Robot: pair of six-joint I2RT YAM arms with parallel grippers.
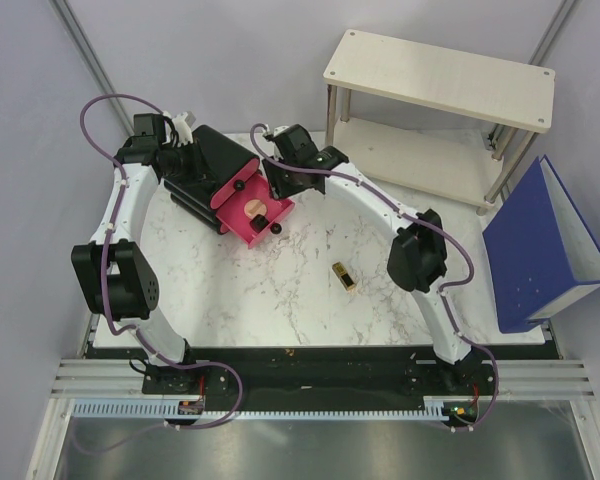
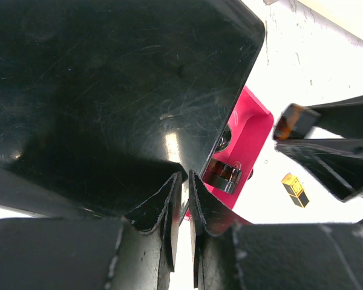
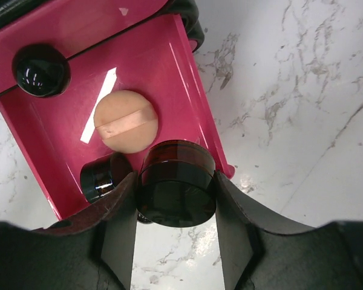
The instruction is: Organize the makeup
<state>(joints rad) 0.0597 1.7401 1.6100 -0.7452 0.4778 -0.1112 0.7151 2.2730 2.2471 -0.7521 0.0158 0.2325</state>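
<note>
My right gripper (image 3: 176, 184) is shut on a dark round compact (image 3: 176, 192) and holds it over the front corner of the open pink drawer (image 3: 169, 78). In the drawer lie a peach round compact (image 3: 126, 121) and a small dark jar (image 3: 100, 178). The drawer belongs to a black box (image 1: 205, 165) at the table's back left. My left gripper (image 2: 187, 176) is shut and empty, its tips by the box's front edge. A gold-and-black lipstick (image 1: 343, 276) lies on the marble table, apart from both grippers. It also shows in the left wrist view (image 2: 295, 189).
A white two-tier shelf (image 1: 440, 110) stands at the back right. A blue binder (image 1: 545, 245) leans at the table's right edge. The drawer has a black knob (image 3: 41, 69). The marble table (image 1: 280, 300) stretches in front of the box.
</note>
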